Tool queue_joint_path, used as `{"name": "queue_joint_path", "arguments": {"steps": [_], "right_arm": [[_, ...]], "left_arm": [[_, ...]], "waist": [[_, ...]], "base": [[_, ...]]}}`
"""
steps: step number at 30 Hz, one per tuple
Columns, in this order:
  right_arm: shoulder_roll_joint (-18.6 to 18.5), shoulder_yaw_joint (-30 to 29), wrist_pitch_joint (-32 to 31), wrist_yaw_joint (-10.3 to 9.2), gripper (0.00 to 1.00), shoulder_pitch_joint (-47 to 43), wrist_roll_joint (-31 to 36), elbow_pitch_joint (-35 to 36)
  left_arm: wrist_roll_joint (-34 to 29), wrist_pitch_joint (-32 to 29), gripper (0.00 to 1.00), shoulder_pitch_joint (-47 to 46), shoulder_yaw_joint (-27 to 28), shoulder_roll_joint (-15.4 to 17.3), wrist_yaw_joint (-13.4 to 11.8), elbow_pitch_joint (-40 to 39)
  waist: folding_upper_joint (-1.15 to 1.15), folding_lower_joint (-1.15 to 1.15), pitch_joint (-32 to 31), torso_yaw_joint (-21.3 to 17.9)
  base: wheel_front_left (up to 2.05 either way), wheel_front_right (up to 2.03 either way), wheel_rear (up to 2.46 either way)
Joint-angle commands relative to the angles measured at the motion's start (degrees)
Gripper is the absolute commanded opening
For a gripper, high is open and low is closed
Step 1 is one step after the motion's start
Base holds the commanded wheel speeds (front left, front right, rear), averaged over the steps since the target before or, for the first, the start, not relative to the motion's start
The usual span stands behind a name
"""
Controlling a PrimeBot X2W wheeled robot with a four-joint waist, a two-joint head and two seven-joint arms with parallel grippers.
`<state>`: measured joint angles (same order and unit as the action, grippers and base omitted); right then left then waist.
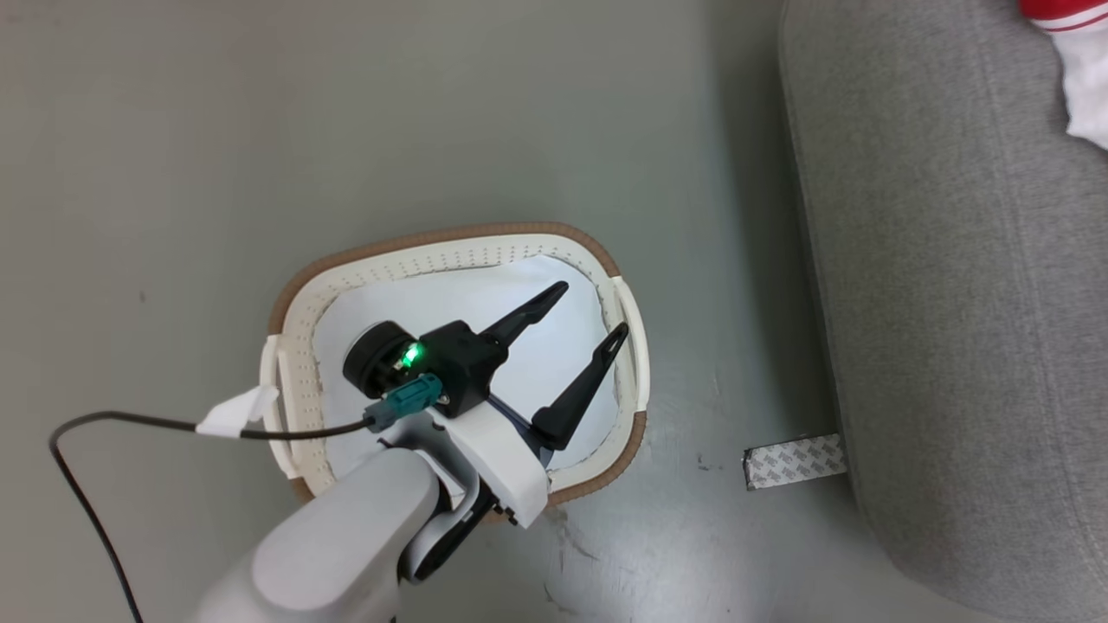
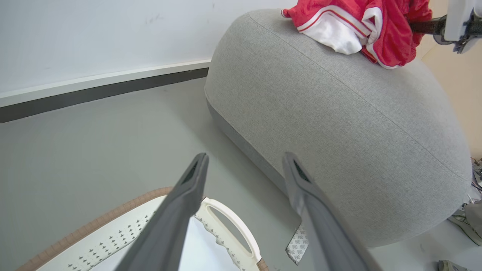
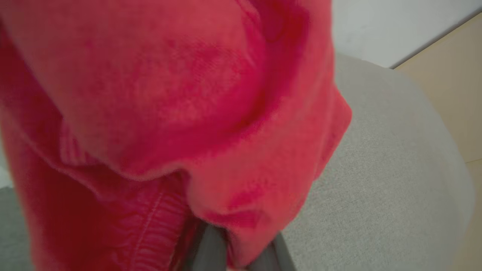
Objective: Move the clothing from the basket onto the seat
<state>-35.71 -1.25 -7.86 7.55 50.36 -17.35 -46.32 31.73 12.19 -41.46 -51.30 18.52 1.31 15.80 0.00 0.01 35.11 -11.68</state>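
My left gripper (image 1: 591, 310) hangs open over the white basket (image 1: 450, 238), with nothing between its fingers. Inside the basket I see just a pale pad (image 1: 415, 298). In the left wrist view the left gripper (image 2: 244, 158) points past the basket's handle (image 2: 233, 222) toward the grey seat (image 2: 339, 113). The red and white clothing (image 2: 354, 26) lies bunched on top of the seat (image 1: 952, 303), and it shows at the head view's top right corner (image 1: 1073, 52). My right gripper (image 3: 241, 254) is shut on red clothing (image 3: 150, 113) above the seat (image 3: 376, 188).
A patterned strip of tape (image 1: 795, 460) lies on the grey floor at the seat's base. A black cable (image 1: 130, 424) loops left of the basket. A white wall with a dark baseboard (image 2: 94, 88) stands behind the seat. My right arm (image 2: 457, 19) reaches in by the clothing.
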Motion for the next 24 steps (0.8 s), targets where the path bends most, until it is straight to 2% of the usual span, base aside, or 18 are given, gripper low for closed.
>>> {"name": "queue_joint_path", "arguments": {"steps": [1,7,8,9,10,15,24], "right_arm": [[-0.2,1.4,-2.0,-0.13,0.0,1.5,-1.5,-1.7],[-0.3,5.2,-4.1,-0.13,0.0,2.7,-3.7,-2.6],[-0.2,5.9,-4.2,-0.13,0.13,2.8,-4.2,-2.6],[-0.2,6.5,-4.4,-0.13,0.6,3.0,-4.5,-2.7],[-0.2,7.4,-4.7,-0.13,0.98,3.1,-4.8,-2.7],[-0.2,12.1,-7.8,-0.13,1.0,1.7,-6.6,-2.3],[-3.9,19.1,-13.3,-0.13,1.0,-3.6,-12.3,2.7]], "left_arm": [[-1.0,0.5,1.0,-0.8,0.1,0.1,-0.1,0.0],[-0.6,0.7,1.0,-1.1,0.2,-0.2,-0.1,0.7],[-0.4,0.8,1.0,-1.0,0.2,-0.3,-0.1,1.0],[-0.2,1.0,1.0,-0.9,0.2,-0.4,0.0,1.2],[0.1,1.2,1.0,-0.6,0.3,-0.5,0.1,1.4],[1.2,1.8,1.0,1.1,0.9,-1.1,-0.2,2.8],[3.6,2.9,1.0,6.2,3.8,-1.8,-1.2,4.9]], "waist": [[0.0,-0.01,0.8,0.4],[0.0,-0.01,0.6,0.1],[0.0,-0.01,0.3,0.0],[0.0,-0.01,-0.1,-0.1],[0.0,-0.01,-0.6,-0.3],[0.0,-0.01,-4.8,-0.9],[0.0,-0.01,-15.7,-1.1]], "base": [[0.0,0.0,0.0],[0.0,0.0,0.0],[0.0,0.0,0.0],[0.0,0.0,0.0],[0.0,0.0,0.0],[0.0,0.0,0.0],[0.0,0.0,0.0]]}}
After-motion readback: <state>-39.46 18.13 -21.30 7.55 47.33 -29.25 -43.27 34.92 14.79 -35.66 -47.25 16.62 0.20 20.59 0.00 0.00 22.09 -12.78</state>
